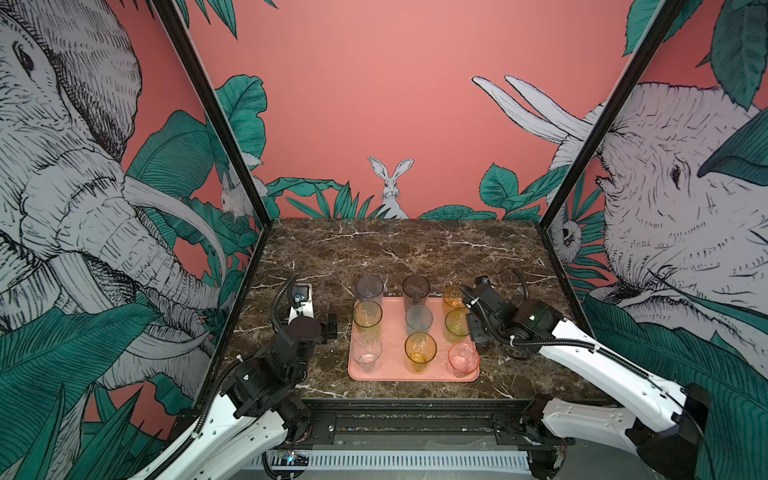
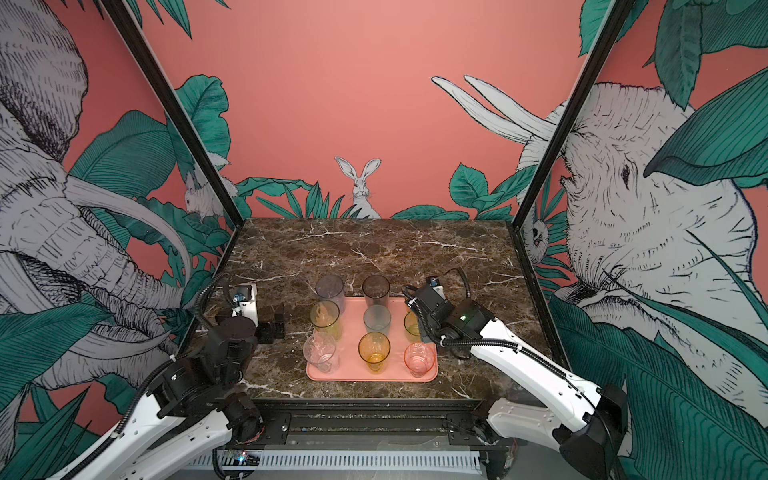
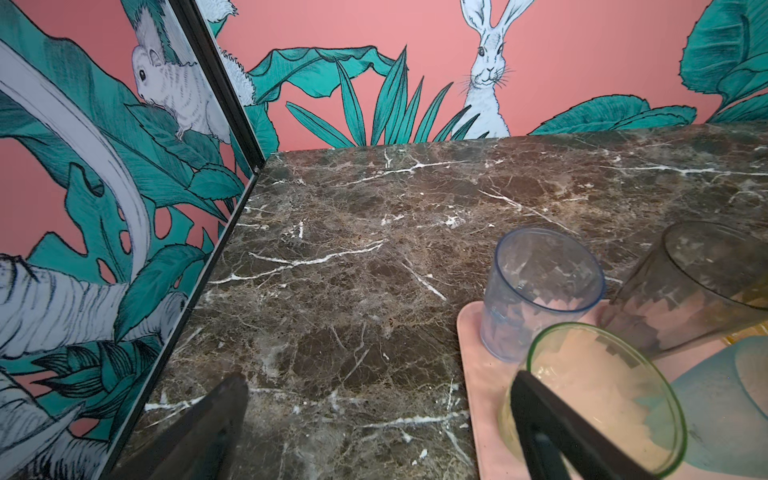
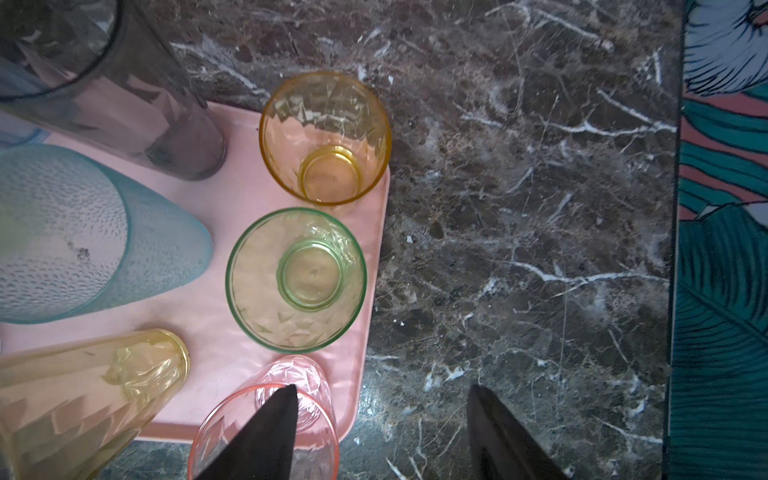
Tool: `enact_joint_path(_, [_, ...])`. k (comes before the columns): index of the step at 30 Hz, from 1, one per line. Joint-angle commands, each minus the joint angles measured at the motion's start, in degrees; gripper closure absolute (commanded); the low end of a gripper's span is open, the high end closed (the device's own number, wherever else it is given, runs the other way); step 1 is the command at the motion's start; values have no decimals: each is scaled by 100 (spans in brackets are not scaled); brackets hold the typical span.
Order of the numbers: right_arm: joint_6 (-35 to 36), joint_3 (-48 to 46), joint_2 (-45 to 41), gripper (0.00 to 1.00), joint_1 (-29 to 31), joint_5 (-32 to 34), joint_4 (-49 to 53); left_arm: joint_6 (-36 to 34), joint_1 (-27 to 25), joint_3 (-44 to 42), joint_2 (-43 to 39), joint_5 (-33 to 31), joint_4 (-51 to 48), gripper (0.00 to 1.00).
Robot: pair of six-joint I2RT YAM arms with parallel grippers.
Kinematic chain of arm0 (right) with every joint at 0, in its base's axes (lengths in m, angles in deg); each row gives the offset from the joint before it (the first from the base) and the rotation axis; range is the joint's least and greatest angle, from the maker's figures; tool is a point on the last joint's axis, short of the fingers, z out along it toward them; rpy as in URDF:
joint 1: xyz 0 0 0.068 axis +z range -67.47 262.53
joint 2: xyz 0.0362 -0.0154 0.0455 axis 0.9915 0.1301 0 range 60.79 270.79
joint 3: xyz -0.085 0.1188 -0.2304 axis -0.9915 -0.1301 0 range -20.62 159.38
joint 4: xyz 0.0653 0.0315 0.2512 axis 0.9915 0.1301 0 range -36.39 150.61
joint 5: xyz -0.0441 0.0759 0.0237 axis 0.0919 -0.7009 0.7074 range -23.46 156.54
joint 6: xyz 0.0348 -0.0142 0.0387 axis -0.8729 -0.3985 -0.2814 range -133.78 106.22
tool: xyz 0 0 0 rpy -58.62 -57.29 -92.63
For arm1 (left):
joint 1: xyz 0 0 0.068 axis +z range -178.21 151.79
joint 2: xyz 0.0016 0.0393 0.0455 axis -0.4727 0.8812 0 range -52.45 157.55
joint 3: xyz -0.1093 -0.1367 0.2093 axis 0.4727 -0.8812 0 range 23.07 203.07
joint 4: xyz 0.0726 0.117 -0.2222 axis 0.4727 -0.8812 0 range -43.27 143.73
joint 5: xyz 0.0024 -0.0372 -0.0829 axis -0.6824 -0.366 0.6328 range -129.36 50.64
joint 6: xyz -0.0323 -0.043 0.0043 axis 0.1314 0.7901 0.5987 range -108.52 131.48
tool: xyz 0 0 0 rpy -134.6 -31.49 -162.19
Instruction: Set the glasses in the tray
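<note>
Checking the layout against the task: all nine glasses point(image 1: 419, 318) stand upright on the tray point(image 1: 395, 375) in three rows of three. None is left on the bare worktop point(image 1: 374, 249).

Back row: grey glass point(image 1: 369, 289), smoky dark glass point(image 1: 415, 289), amber glass point(image 1: 452, 296). In the right wrist view the amber base sits just inside the tray's corner, so the grid appears to use the whole tray. The gaps are narrow, and I cannot tell whether neighbours in the left column touch.

Right gripper point(image 4: 382, 390): it hovers above the tray's right edge, pointing down. Its fingers point(image 4: 266, 432) are parted to a middling spread, with no glass gripped between them, so it holds nothing. One finger hangs over the pink glass point(image 4: 318, 424) and the other over the worktop outside the tray. The green glass point(image 4: 297, 278) is next along the same column.

Left gripper point(image 3: 376, 378): it sits well above the worktop beside the tray's left edge, apart from it in both top views. Its fingers are spread wide and it is empty. In its wrist view one finger crosses in front of the yellow-green glass point(image 3: 602, 395).

Judgement: the placing looks finished. Both grippers sit outboard of the grid, probably so that pulling away need not sweep across any rims. The risk is the right inner finger above the pink rim, where a sideways pull could tip that glass. Lifting first seems safer.
</note>
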Motion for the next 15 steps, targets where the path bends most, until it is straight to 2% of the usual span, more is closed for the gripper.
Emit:
enact_joint_path(1, [485,250,100,31,-245,462,-136,-148,32,295,237,-206,90,0])
enact_joint_path(6, [1101,482,243,23,-794,479,-672,-378,163,516,719,-198,331,1])
enact_joint_path(10, [1527,554,310,16,-1220,506,-1199,-576,477,743,1136,-56,470,1])
enact_joint_path(15, [2117,241,285,9,-1782,518,-2258,-786,1378,928,1561,609,777,1])
